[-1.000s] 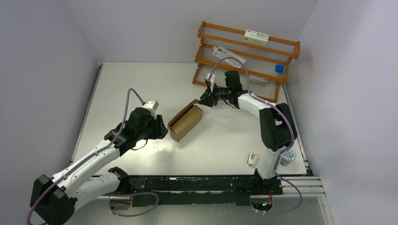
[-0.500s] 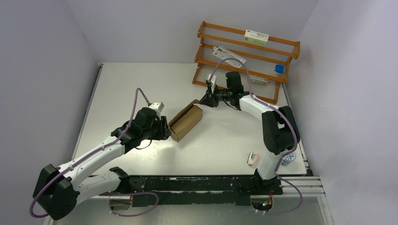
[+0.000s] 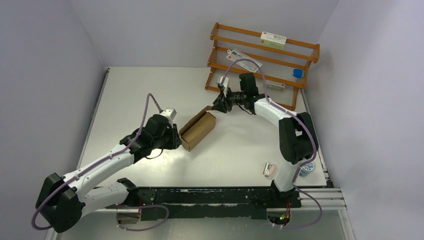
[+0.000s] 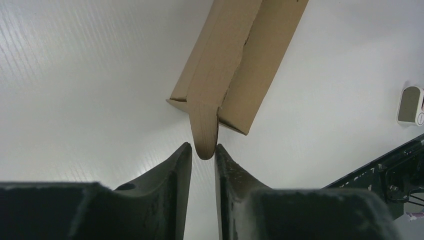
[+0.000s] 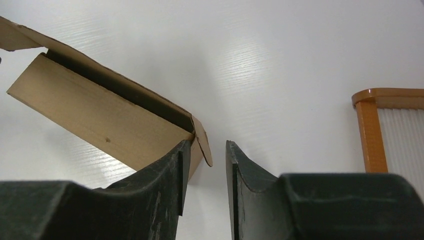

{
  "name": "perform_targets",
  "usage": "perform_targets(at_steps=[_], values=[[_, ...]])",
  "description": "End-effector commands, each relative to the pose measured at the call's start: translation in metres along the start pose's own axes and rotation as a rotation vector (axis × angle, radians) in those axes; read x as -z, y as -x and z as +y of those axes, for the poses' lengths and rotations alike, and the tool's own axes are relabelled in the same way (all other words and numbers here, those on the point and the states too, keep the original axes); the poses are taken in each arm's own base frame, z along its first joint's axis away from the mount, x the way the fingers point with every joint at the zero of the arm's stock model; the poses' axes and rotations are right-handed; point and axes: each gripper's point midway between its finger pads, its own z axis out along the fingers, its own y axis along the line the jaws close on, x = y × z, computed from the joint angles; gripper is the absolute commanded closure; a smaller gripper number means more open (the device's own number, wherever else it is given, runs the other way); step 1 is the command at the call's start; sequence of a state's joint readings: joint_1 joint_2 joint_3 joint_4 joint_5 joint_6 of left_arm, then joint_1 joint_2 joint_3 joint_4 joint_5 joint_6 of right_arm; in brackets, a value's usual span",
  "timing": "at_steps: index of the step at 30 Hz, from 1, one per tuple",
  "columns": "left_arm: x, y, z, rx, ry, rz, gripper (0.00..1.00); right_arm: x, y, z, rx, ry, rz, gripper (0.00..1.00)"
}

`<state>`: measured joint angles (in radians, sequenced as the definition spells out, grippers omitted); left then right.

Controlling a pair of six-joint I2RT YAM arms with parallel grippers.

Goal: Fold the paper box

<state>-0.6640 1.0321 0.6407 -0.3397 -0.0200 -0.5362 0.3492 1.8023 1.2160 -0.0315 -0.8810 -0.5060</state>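
Note:
The paper box, a plain brown carton, lies slantwise mid-table with both ends unfolded. My left gripper sits at its near-left end. In the left wrist view the box hangs a rounded tab down between the fingertips; the jaws stand narrowly apart and are closing on the tab's tip from both sides. My right gripper is at the far end. In the right wrist view the box shows a rounded end flap beside one finger, with a bare gap to the other finger, so this gripper is open.
A wooden rack stands at the back right, just behind my right gripper, holding a printed carton and a blue item. A small white-pink object and a round blue-white thing lie near the right arm's base.
My left arm has barely moved at the box's near end, and its jaws have narrowed around the tab. The right gripper stays at the far end, nudged slightly back.

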Motion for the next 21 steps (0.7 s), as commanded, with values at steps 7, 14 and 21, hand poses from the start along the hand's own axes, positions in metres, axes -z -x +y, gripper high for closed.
perform_targets(at_steps=[7, 14, 21], values=[[0.000, 0.020, -0.013, -0.010, -0.027, -0.053, 0.79, -0.013, -0.006, 0.009, 0.006, 0.074, 0.022, 0.64], [-0.007, 0.020, -0.019, -0.008, -0.045, -0.037, 0.91, -0.015, -0.010, 0.022, -0.006, 0.083, 0.037, 0.78], [-0.010, 0.023, -0.019, -0.008, -0.027, -0.030, 0.94, -0.014, -0.015, 0.033, -0.037, 0.065, 0.050, 0.88]])
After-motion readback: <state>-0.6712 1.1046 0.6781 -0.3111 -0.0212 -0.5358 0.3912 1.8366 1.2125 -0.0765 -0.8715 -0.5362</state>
